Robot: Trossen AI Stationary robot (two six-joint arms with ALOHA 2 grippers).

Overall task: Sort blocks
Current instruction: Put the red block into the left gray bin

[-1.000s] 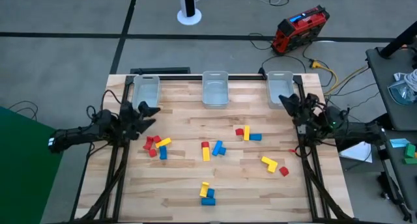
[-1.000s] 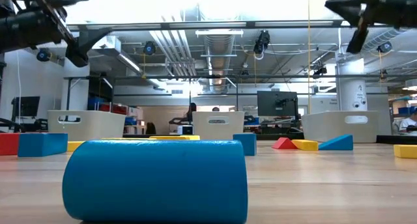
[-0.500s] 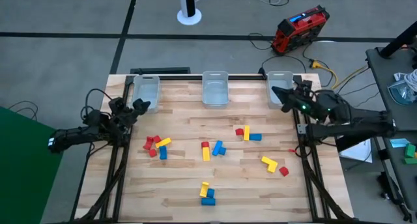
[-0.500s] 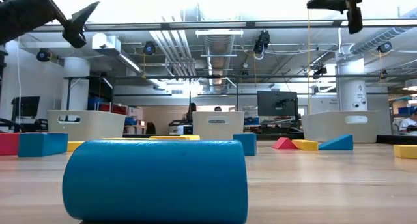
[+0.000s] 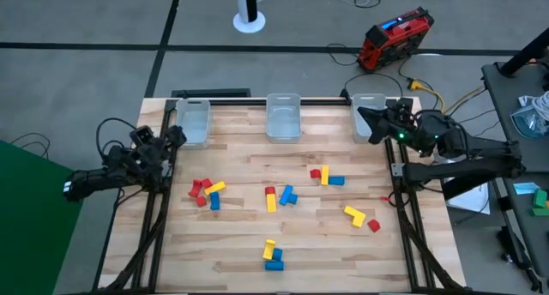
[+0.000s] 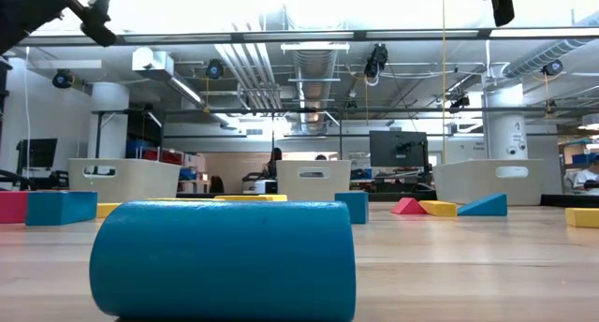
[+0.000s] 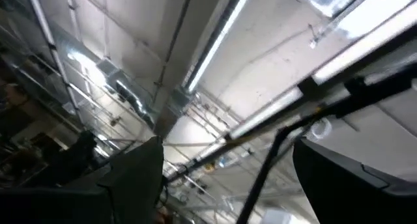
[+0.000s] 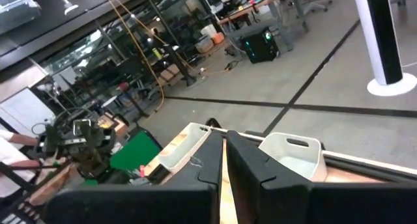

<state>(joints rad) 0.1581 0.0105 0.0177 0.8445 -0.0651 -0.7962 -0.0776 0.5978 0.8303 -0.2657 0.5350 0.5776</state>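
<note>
Both arms have pulled back and lifted since a second ago.
Left gripper [image 5: 174, 136] open, right gripper [image 5: 364, 117] closed, both empty; blocks [image 5: 271, 198] lie scattered mid-table, bins [image 5: 283, 117] empty, sorting unstarted.

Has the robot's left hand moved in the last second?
Yes. The left hand pulled back from above the table toward its left edge, beside the left bin.

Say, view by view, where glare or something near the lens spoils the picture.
Low view: a blue block close to the lens fills the foreground; the ceiling strip is washed out white. Left wrist view: ceiling lights glare. High view: table evenly lit, no glare.
</note>
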